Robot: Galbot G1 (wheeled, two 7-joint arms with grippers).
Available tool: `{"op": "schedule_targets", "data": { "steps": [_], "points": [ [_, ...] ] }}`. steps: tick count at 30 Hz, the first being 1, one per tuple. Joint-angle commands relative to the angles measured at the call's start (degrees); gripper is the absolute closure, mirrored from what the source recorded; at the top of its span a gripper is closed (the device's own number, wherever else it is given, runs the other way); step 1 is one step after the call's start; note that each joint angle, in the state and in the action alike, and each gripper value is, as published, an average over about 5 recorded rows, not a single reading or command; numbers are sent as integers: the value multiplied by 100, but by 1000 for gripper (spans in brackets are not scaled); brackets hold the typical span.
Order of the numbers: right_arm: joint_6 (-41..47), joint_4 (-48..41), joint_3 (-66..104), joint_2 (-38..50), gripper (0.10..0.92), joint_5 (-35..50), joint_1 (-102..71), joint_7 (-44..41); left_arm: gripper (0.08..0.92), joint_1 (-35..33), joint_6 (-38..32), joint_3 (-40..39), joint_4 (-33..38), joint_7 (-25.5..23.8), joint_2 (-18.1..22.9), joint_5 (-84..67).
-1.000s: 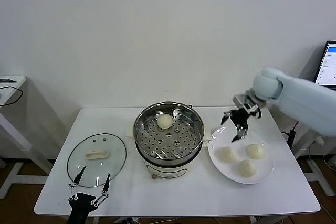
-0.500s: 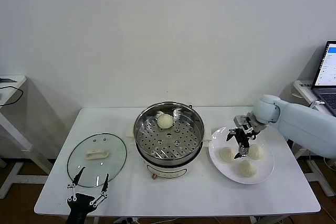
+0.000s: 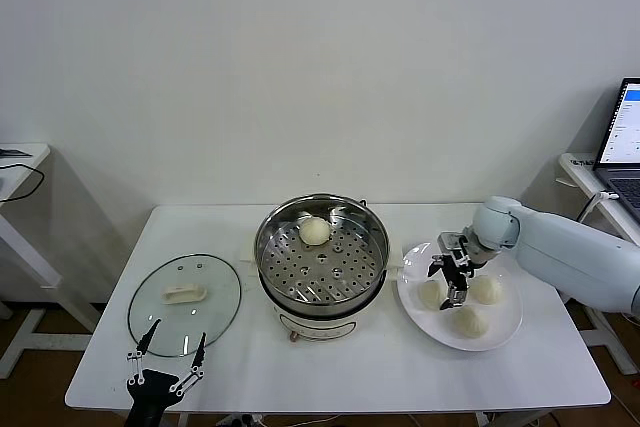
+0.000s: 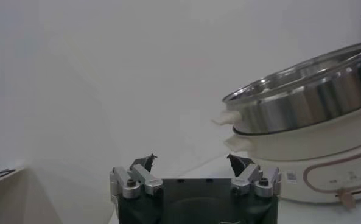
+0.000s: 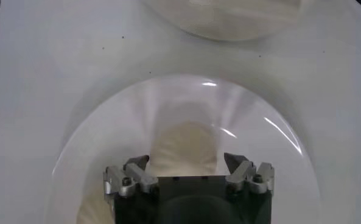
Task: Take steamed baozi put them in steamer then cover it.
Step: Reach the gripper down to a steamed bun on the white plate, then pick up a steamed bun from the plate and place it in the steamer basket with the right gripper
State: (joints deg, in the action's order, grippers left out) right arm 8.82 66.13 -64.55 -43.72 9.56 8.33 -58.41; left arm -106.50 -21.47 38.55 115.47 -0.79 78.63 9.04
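Note:
The steamer (image 3: pixel 268 250) stands mid-table with one baozi (image 3: pixel 314 231) on its perforated tray. To its right, three baozi lie on a white plate (image 3: pixel 505 325). My right gripper (image 3: pixel 447 282) is down on the plate's leftmost bun (image 3: pixel 431 294). In the right wrist view the gripper (image 5: pixel 186 159) straddles that bun (image 5: pixel 186 140), open, with a slim gap at each fingertip. The glass cover (image 3: pixel 215 287) lies flat left of the steamer. My left gripper (image 3: pixel 178 339) hovers open at the table's front left, also seen as the left gripper (image 4: pixel 192 159) facing the steamer's wall (image 4: pixel 302 103).
The table's front edge runs just below the plate and cover. A laptop (image 3: pixel 626 122) sits on a side stand at the far right. Another white table (image 3: pixel 15 162) stands off to the left.
My right arm has come down and toward the steamer, from above the plate onto its leftmost bun, and its jaws are still open around it. The left arm has barely moved.

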Motion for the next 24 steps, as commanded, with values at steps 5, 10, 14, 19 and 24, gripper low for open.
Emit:
{"op": "schedule_targets", "data": {
  "steps": [5,10,14,19,24],
  "points": [
    [30,-37,77,-65,371,-72,-99,65,177,6,-13,8,-19,1,-5,3],
    [-42,137,110,25,395,-118,381,-169,177,12,-8,9,-4,8,-17,2],
    [-171,333,135,39,397,-126,1185,-760,177,38,-2,-4,-2,12,-39,3],
    [-280,581,-484,-287,400,313,2706,-1487,177,75,-4,-34,4,18,-61,13],
    [-160,991,-1156,-906,398,978,3818,-1666,177,83,-15,-59,35,22,-89,22]
  ]
}}
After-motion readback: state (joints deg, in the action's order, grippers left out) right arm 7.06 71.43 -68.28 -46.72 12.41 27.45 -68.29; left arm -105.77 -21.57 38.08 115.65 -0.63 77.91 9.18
